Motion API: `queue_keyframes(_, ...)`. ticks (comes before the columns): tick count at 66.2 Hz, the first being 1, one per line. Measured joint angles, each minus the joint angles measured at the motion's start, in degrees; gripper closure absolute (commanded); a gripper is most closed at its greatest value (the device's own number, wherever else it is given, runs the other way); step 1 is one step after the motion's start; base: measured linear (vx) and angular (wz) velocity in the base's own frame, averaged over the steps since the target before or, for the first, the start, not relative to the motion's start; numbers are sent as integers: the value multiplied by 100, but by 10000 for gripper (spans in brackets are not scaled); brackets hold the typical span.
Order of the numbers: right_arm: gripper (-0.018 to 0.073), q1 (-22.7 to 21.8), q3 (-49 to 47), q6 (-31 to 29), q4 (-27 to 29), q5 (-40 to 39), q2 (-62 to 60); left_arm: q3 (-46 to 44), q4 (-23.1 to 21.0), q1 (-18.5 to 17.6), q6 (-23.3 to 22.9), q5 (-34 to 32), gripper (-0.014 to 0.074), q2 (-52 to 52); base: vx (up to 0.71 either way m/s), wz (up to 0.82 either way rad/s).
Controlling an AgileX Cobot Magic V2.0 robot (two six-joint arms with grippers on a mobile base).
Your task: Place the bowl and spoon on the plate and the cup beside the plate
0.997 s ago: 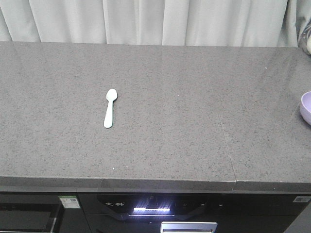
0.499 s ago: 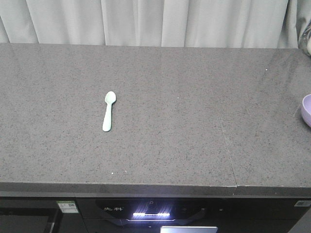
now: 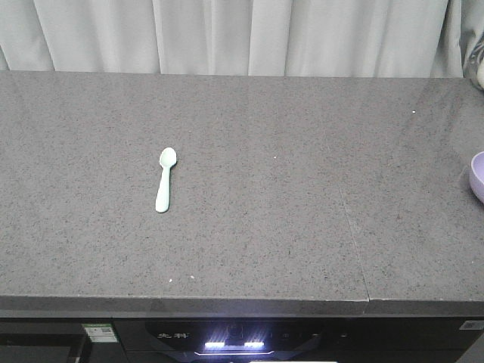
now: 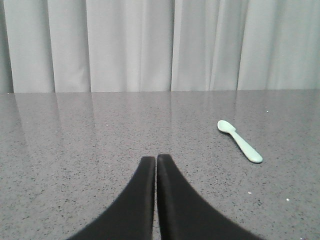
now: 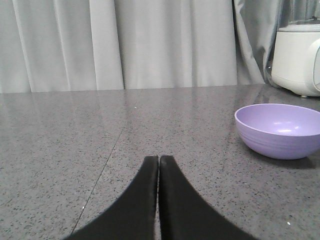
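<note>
The pale mint spoon (image 3: 164, 178) lies flat on the grey counter left of centre, scoop toward the curtain. In the left wrist view the spoon (image 4: 239, 140) sits ahead and to the right of my left gripper (image 4: 156, 158), which is shut with nothing in it. The lavender bowl (image 3: 477, 175) shows only as a sliver at the right edge of the front view. In the right wrist view the bowl (image 5: 280, 129) stands upright to the right of my right gripper (image 5: 158, 158), also shut and holding nothing. The plate and the cup are out of view.
A grey speckled counter (image 3: 257, 227) runs the full width, with a seam (image 3: 354, 242) right of centre and a pale curtain (image 3: 227, 34) behind. A white appliance (image 5: 299, 57) stands at the far right behind the bowl. A dark appliance front with lit indicators (image 3: 231, 344) sits below the counter's front edge.
The whole front view has shifted: spoon, counter and bowl sit lower in frame than a second ago, the spoon also slightly further left, and less of the appliance below shows. Nothing on the counter moved.
</note>
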Motion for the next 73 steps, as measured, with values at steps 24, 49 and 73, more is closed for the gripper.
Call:
queue_keyframes(24,564,0,0,0,0,0,0,0,0,0,0,0,602,0,3,-2)
queue_keyframes(49,564,0,0,0,0,0,0,0,0,0,0,0,602,0,3,-2)
queue_keyframes(73,564,0,0,0,0,0,0,0,0,0,0,0,602,0,3,-1)
